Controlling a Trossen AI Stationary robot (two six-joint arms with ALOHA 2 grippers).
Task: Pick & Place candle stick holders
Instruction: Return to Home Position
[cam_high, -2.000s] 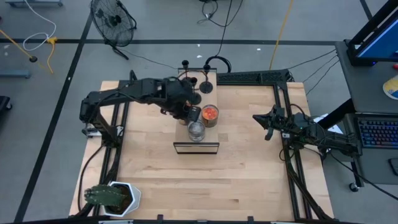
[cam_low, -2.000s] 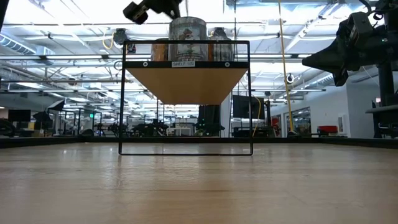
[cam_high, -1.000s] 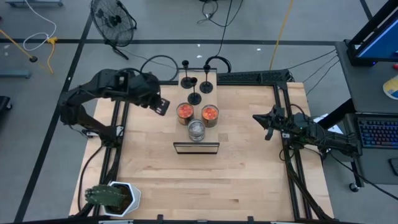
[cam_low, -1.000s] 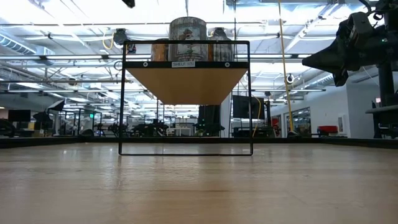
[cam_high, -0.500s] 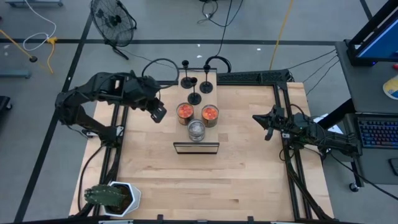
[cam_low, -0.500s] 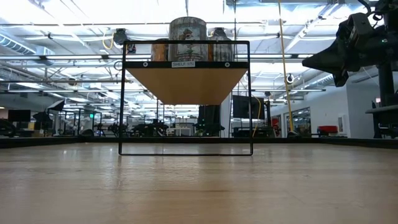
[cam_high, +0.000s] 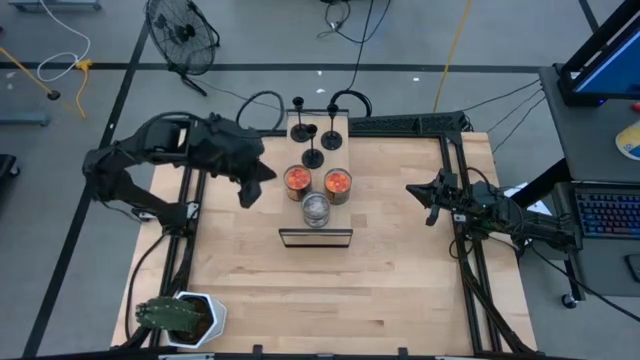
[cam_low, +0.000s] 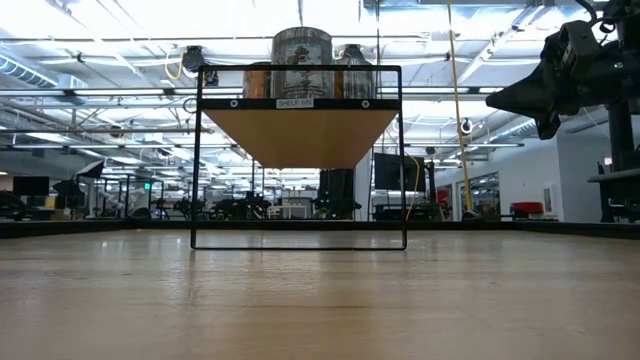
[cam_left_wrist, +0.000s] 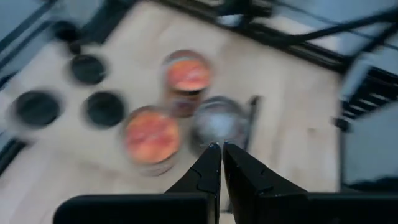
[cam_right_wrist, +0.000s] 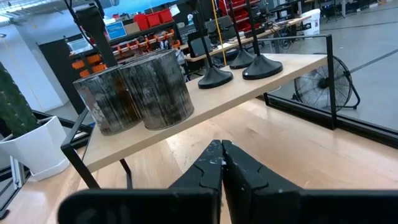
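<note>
High view, field note: the left end effector (cam_high: 249, 192) has pulled back off the shelf (cam_high: 315, 238) and now hangs over the counter (cam_high: 380, 290) just to the left of it, clear of everything. Two seconds ago that arm was stretched right over the jars; since then it has folded steadily toward its own side. My left wrist view is smeared by motion, but it shows the two fingers lying together with only a hairline between them and nothing held. The three candle stick holders (cam_high: 313, 157) stand upright as a cluster on the far end of the shelf top, none tipped, each apart from its neighbour. Nearer the front of the same shelf sit two orange-topped jars (cam_high: 297, 180) side by side and a silvery jar (cam_high: 316, 209) just ahead of them; none has shifted over the last two seconds. The right end effector (cam_high: 431, 206) waits at the right edge of the counter, fingers closed on nothing, with the shelf in plain sight from its wrist camera. My reading: every item is placed and released, nothing was dragged on the way out, and the job is effectively done bar parking the left arm. Only risk I see is the retreat path, and it looks clear.
</note>
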